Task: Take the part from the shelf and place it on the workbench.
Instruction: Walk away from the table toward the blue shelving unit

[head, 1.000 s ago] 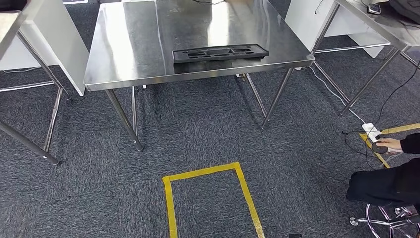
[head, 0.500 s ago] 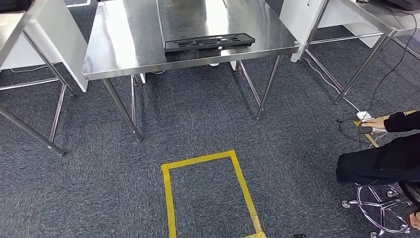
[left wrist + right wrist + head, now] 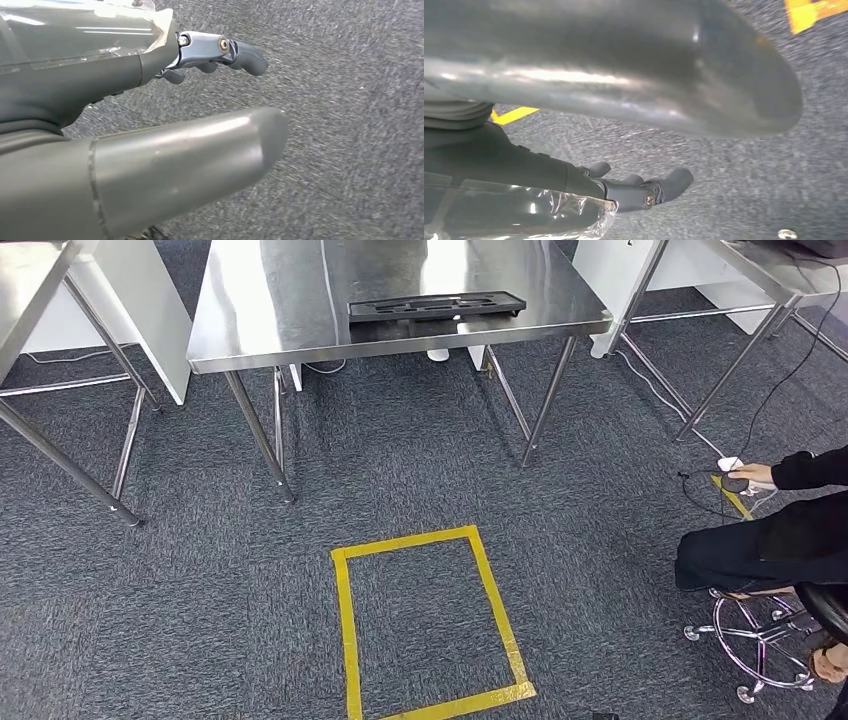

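Observation:
A flat black part (image 3: 436,307) with moulded recesses lies on the steel workbench (image 3: 270,300) at the top of the head view, close to the near edge. My left hand (image 3: 165,160) hangs over grey carpet, its thick thumb apart from the darker fingers (image 3: 245,55), and it holds nothing. My right hand (image 3: 624,75) also hangs above the carpet with its fingers (image 3: 664,187) spread away from the thumb and nothing in them.
A yellow tape rectangle (image 3: 345,630) marks the carpet in front of the workbench. A seated person (image 3: 760,550) at the right reaches to a mouse (image 3: 738,480) on the floor, above a chair base (image 3: 760,650). More steel tables stand left (image 3: 30,280) and right (image 3: 770,265).
The whole head picture has shifted: the workbench sits higher and farther, and more of the yellow rectangle and the seated person is in frame. The black part stays where it lay.

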Controlling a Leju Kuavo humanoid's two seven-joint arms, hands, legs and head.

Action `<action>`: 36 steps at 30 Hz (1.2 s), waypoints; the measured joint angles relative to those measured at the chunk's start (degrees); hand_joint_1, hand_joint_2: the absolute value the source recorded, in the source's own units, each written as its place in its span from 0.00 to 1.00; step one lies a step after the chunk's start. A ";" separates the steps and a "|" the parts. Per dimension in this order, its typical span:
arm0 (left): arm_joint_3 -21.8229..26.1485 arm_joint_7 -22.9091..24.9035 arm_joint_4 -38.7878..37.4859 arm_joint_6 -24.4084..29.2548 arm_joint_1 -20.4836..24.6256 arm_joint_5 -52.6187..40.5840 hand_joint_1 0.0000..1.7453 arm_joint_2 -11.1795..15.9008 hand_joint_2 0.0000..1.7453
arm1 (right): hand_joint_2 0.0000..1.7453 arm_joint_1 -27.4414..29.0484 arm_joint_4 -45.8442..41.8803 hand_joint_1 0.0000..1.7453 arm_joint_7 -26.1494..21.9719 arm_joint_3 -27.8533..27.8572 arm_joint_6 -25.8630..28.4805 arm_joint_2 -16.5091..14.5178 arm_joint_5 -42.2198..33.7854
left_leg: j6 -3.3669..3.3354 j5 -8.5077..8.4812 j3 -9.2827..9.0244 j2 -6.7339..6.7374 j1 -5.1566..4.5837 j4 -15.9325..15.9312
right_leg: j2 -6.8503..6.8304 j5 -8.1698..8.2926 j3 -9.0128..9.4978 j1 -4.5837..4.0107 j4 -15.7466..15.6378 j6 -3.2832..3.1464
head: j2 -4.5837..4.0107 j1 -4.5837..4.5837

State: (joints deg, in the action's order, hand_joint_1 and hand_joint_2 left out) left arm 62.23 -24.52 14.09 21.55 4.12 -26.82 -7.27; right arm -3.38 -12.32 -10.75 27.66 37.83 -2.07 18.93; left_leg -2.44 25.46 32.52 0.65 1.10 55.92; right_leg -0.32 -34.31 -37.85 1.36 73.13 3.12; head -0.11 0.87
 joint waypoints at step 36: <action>0.28 -0.90 -0.91 0.74 -0.10 0.83 0.00 0.15 0.00 | 0.00 -1.26 0.08 0.00 -0.40 1.91 -1.73 0.25 -1.40 | 0.55 1.88 -0.68 -0.50 -1.54 1.96 | -0.15 6.63 7.87 -1.06 -16.60 -1.56 | 0.00 -0.28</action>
State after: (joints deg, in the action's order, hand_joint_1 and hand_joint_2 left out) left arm 62.51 -25.42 13.19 22.29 4.03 -26.00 -7.12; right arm -4.64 -12.24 -11.15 29.57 36.10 -1.83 17.52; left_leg -1.89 27.35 31.84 0.15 -0.44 57.88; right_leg -0.47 -27.67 -29.98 0.30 56.53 1.56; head -0.11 0.59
